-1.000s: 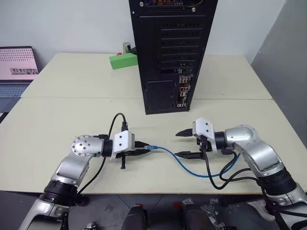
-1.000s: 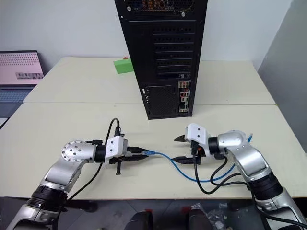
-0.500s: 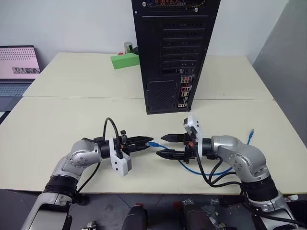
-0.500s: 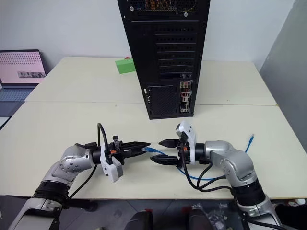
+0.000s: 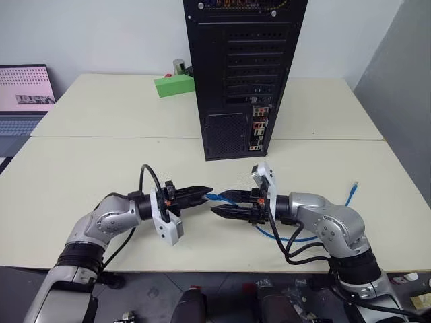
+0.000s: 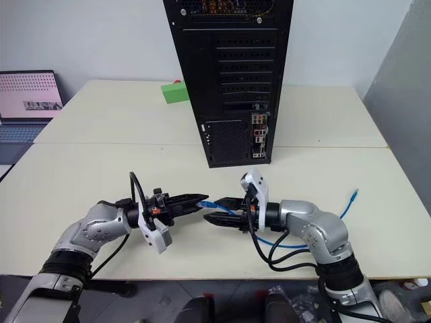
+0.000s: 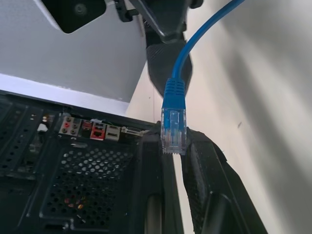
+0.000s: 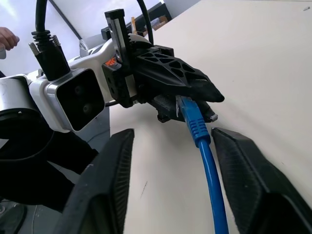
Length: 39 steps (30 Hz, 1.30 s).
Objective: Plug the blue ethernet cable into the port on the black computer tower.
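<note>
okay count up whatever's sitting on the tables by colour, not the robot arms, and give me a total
Blue: 1, the blue ethernet cable
Black: 1, the black computer tower
Green: 1, a green block
Silver: 1, a small metal can behind the block
Grey: 1, a laptop at the left edge
Total: 5

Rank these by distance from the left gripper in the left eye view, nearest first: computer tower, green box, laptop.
From the left gripper:
1. Computer tower, just behind it, a little to the right.
2. Green box, farther back on the table, beside the tower's left.
3. Laptop, off at the far left edge.
</note>
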Each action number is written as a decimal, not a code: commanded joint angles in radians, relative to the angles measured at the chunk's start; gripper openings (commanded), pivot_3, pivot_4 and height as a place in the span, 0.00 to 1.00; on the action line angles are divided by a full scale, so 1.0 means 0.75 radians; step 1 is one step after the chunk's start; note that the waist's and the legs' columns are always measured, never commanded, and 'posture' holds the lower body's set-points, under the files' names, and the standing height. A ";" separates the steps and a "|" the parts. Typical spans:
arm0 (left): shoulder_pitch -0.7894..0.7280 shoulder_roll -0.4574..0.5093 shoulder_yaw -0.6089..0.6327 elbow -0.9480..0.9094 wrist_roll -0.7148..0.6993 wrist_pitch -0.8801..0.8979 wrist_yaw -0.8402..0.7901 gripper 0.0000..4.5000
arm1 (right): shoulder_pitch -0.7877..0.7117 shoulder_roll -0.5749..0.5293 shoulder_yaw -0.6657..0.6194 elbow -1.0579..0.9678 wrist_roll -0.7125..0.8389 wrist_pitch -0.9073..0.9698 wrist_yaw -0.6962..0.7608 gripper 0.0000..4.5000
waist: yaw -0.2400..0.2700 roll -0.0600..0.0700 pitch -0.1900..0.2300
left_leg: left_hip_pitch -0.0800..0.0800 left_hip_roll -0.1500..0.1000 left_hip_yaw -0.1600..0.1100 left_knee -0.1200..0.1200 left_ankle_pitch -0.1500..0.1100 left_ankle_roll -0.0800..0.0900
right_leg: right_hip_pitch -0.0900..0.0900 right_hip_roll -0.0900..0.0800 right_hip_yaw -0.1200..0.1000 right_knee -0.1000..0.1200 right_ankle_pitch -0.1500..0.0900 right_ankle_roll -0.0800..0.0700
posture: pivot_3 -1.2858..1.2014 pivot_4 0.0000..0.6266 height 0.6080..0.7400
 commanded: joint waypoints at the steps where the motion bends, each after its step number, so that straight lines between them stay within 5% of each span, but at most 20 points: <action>1: -0.015 0.023 -0.010 -0.033 0.000 -0.007 0.052 0.06 | -0.034 0.017 -0.009 -0.004 0.008 -0.032 -0.013 0.37 | 0.000 0.000 0.000 | 0.000 0.000 0.000 0.000 0.000 0.000 | 0.000 0.000 0.000 0.000 0.000 0.000 | 0.52 0.24 1.00; 9: -0.004 0.038 -0.037 -0.059 0.002 0.003 0.093 0.06 | -0.048 0.036 -0.002 0.020 0.012 -0.048 -0.030 0.00 | 0.000 0.000 0.000 | 0.000 0.000 0.000 0.000 0.000 0.000 | 0.000 0.000 0.000 0.000 0.000 0.000 | 0.52 0.24 1.00; 14: 0.014 0.034 -0.063 -0.064 -0.073 0.094 0.071 0.06 | -0.059 0.037 -0.001 0.030 0.012 -0.048 -0.023 0.00 | 0.000 0.000 0.000 | 0.000 0.000 0.000 0.000 0.000 0.000 | 0.000 0.000 0.000 0.000 0.000 0.000 | 0.52 0.24 1.00; 23: 0.105 0.049 -0.150 -0.198 -0.368 0.414 -0.124 0.54 | -0.073 -0.005 -0.014 0.048 -0.008 -0.086 -0.001 0.00 | -0.001 0.000 0.000 | 0.000 0.000 0.000 0.000 0.000 0.000 | 0.000 0.000 0.000 0.000 0.000 0.000 | 0.52 0.24 1.00; 28: 0.320 0.059 -0.092 -0.475 -0.874 1.082 -0.333 0.77 | -0.048 -0.084 -0.107 -0.031 -0.103 -0.179 -0.121 0.00 | -0.008 0.000 0.000 | 0.000 0.000 0.000 0.000 0.000 0.000 | 0.000 0.000 0.000 0.001 0.000 0.000 | 0.52 0.24 1.00; 32: 0.317 -0.004 -0.027 -0.689 -1.022 1.504 -0.244 0.94 | 0.003 -0.100 -0.200 -0.189 -0.192 -0.195 -0.339 0.00 | 0.002 0.000 0.000 | -0.001 0.000 -0.002 0.000 0.000 0.000 | 0.000 0.000 -0.001 0.002 0.000 0.000 | 0.52 0.24 1.00; 39: 0.180 -0.111 0.030 -0.844 -1.074 1.895 -0.137 1.00 | 0.007 0.151 -0.179 -0.305 -0.349 -0.128 -0.794 0.00 | -0.009 0.000 0.000 | 0.000 0.001 -0.002 0.000 0.000 0.000 | -0.001 0.001 0.000 0.002 0.000 0.000 | 0.52 0.24 1.00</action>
